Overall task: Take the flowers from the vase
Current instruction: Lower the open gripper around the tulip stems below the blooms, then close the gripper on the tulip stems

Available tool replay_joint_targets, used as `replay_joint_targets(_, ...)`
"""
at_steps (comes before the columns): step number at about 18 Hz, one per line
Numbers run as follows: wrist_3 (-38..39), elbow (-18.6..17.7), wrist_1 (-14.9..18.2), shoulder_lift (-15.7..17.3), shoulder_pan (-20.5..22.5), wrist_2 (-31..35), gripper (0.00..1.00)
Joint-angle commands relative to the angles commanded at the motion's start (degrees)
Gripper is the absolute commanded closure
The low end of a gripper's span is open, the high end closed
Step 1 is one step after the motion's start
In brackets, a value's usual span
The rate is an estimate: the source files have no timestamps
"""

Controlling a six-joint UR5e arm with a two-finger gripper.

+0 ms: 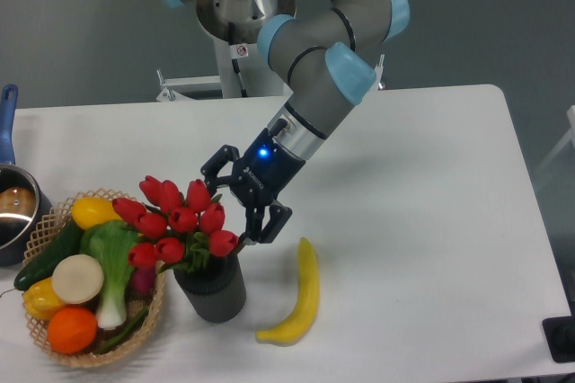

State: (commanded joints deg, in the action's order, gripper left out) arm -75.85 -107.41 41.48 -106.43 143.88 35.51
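Observation:
The flowers (180,221), a bunch of red tulip buds with green leaves, stand in the vase (213,289), a short dark grey ribbed cylinder near the table's front left. My gripper (235,205) is open, tilted down and to the left. It sits just right of the uppermost buds. One finger reaches above the buds at the back, the other hangs beside the rightmost bud. Nothing is held between the fingers.
A wicker basket (54,221) of vegetables and fruit, including a bok choy (112,262), touches the vase's left side. A yellow banana (298,298) lies right of the vase. A metal pot (13,212) with a blue handle is at the left edge.

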Motion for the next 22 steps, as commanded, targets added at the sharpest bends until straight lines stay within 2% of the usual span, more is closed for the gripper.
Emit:
replay_joint_targets(4,0.09,0.53,0.0,-0.44,-0.35,-0.09,0.0)
replay_joint_targets(9,0.09,3.16,0.0,-2.81,-2.72,0.0,0.0)
replay_joint_targets(15,0.44,3.25,0.0,-2.9,-3.95,-0.09,0.0)
replay_joint_targets(20,2.37,3.78,0.0,-2.9,-3.96,-0.09,0.14)
replay_joint_targets(22,2.37,4.04,0.0,-3.08,-3.96,-0.09,0.15)
